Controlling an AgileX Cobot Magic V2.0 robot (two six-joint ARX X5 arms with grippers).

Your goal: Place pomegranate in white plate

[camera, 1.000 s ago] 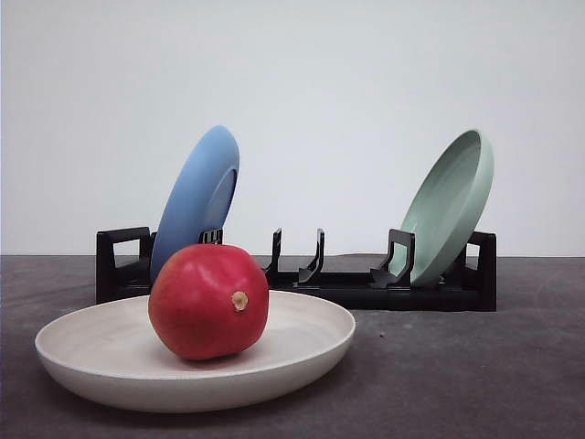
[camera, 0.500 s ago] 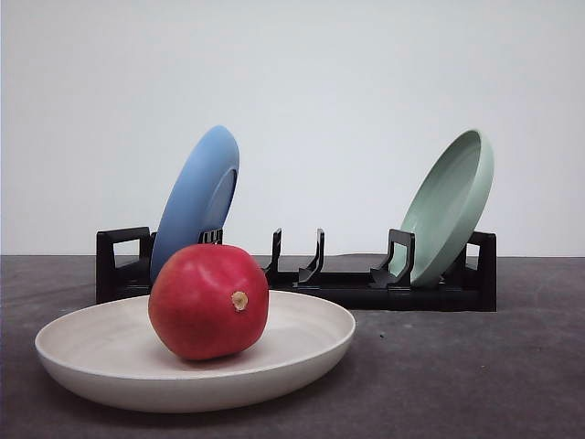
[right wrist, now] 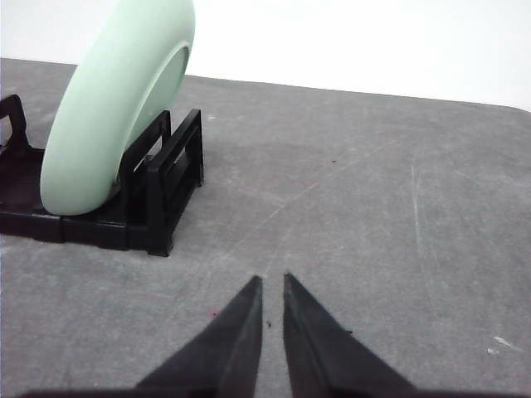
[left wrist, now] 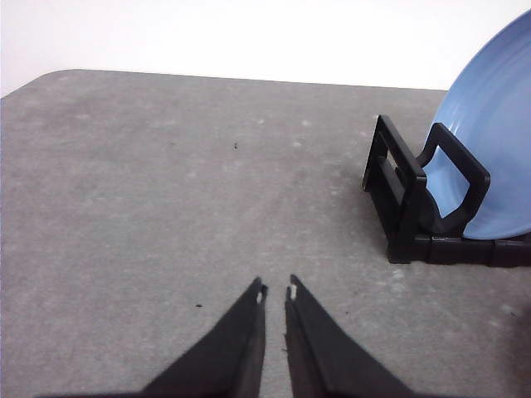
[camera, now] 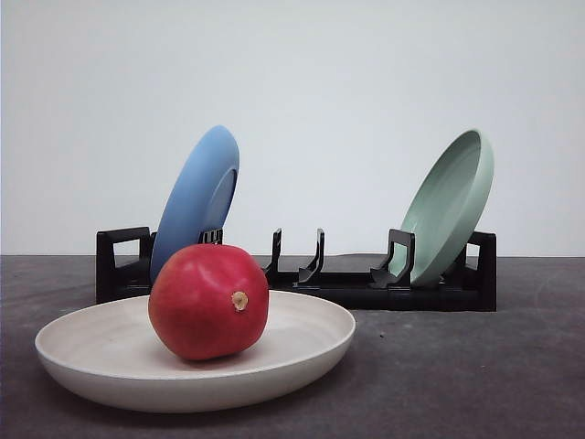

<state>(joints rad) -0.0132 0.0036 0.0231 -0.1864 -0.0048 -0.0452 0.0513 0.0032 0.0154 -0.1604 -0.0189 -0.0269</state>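
The pomegranate (camera: 208, 301) hides part of the white plate (camera: 302, 352); both grippers (left (left wrist: 275, 290), right (right wrist: 272, 280)) are pinched narrow, empty.

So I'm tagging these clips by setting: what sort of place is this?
Probably a staged test bench rather than a real kitchen: a bare grey tabletop against a blank white wall, with just a black dish rack and a pomegranate sitting in a white plate.
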